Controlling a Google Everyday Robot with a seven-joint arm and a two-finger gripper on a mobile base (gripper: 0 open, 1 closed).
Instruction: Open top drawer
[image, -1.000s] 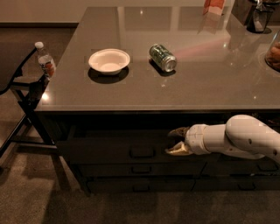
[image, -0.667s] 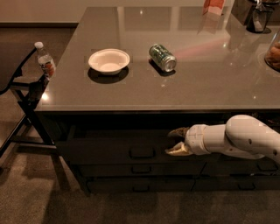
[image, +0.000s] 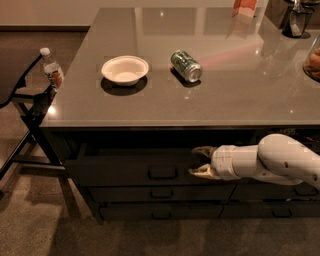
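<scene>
The top drawer (image: 125, 170) is the wide dark front just under the counter edge, with a small loop handle (image: 163, 173) at its centre. It looks pulled out slightly, with a dark gap above it. My gripper (image: 196, 161) reaches in from the right on a white arm. Its two tan fingers are spread apart, one above the other, pointing left. It sits a short way right of the handle and has the top edge of the drawer front between its fingers.
Narrower drawers (image: 161, 193) lie below. On the grey counter (image: 225, 100) lie a white bowl (image: 125, 69) and a green can (image: 186, 65) on its side. A chair with a water bottle (image: 52, 69) stands left. More items sit far right.
</scene>
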